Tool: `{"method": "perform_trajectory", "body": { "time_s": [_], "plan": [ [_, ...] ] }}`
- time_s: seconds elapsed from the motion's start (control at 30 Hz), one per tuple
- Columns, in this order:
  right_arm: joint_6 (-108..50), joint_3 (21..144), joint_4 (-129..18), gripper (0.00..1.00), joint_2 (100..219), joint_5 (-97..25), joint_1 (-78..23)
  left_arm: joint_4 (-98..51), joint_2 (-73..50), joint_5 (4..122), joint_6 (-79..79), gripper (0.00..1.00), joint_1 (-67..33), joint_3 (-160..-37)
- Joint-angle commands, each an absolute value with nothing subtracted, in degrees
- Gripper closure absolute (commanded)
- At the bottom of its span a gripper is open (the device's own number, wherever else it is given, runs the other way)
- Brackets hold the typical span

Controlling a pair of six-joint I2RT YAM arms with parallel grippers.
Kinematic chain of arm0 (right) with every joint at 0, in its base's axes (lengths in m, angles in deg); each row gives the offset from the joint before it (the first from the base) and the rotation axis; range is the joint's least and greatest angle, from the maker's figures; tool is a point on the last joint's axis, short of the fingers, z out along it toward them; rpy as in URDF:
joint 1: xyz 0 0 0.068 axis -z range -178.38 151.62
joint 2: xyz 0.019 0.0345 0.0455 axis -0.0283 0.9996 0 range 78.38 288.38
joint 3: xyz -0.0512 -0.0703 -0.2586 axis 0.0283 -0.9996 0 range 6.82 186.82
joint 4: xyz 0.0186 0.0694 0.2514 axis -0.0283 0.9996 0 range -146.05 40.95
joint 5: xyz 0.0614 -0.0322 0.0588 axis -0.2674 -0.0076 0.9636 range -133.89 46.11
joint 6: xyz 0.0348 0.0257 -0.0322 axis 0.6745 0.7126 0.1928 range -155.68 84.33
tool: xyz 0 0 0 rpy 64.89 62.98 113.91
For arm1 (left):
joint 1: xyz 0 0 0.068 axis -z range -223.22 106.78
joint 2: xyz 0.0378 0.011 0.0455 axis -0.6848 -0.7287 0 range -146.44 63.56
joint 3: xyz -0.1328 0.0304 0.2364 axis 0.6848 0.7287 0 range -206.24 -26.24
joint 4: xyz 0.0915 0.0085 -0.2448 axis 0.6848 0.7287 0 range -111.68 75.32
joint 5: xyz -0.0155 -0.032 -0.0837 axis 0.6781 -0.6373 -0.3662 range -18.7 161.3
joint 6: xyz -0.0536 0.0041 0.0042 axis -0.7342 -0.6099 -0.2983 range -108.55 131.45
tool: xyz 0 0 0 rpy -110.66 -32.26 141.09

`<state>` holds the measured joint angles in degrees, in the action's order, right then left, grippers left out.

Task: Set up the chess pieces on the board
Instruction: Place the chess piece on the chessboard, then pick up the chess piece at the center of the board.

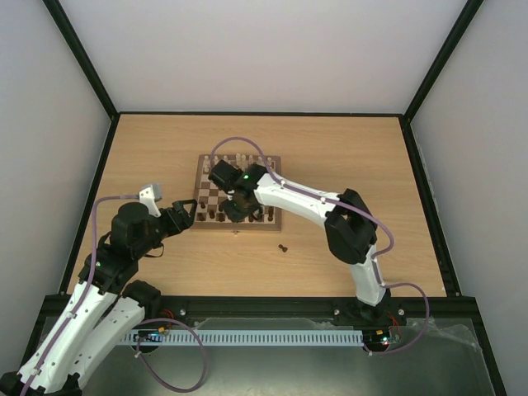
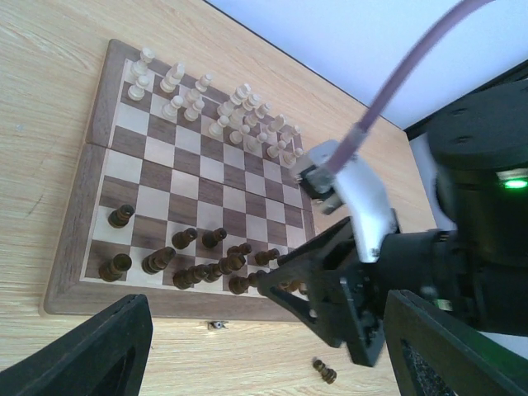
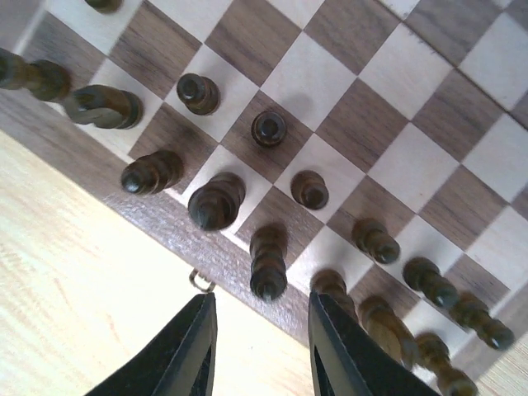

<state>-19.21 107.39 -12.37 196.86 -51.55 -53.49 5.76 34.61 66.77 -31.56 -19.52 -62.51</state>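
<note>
**While the dark men crowd the near rows, one lies off the board**

Where the board [image 2: 73,239] lies on the light wood tabletop [image 1: 355,157], it carries both sets. The cream chessmen [image 2: 239,111] stand packed along its two far rows. The chess pieces [image 2: 214,238], dark brown, sit on its two near rows, spaced unevenly: a few stand apart toward the left, while the rest bunch closely toward the middle and right. One stray dark piece [image 2: 324,370] is on the bare tabletop, just beyond the board's near edge and toward the right. A small metal clasp [image 3: 200,282] shows at the middle of the near border.

The right gripper [image 3: 261,318] hangs over that near edge, above the crowded dark pieces. Its fingers stand a little apart with nothing between them, so it grasps no piece.

The left gripper [image 1: 188,213] is by the board's left near corner, over the table and facing the board. Its two fingers are spread wide, released, and nothing is held between them.
</note>
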Motion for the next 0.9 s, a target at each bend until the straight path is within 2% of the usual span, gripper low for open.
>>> {"method": "perform_trajectory", "body": {
  "time_s": [0.0,0.17,0.43,0.63,0.87],
  "plan": [
    [-18.67,104.89,-10.67,0.68,189.22,-51.36,-53.22,5.35,34.65,66.03,-31.18,0.2,-19.84,-63.8],
    [-16.44,97.29,-11.73,0.66,179.62,-54.74,-53.22,5.39,34.38,65.44,-31.11,0.2,-19.84,-64.17],
    [-11.3,73.4,-14.9,0.66,164.68,-52.61,-53.18,5.66,34.2,62.69,-30.26,0.18,-19.84,-64.66],
    [-10.36,62.28,-19.77,0.66,164.35,-50.98,-53.18,5.3,34.33,60.18,-29.6,0.09,-19.84,-63.74],
    [-13.17,63.06,-23.46,0.66,170.16,-50.1,-52.14,6.3,35.31,59.83,-29.66,0.08,-19.84,-63.2]
  ]
}}
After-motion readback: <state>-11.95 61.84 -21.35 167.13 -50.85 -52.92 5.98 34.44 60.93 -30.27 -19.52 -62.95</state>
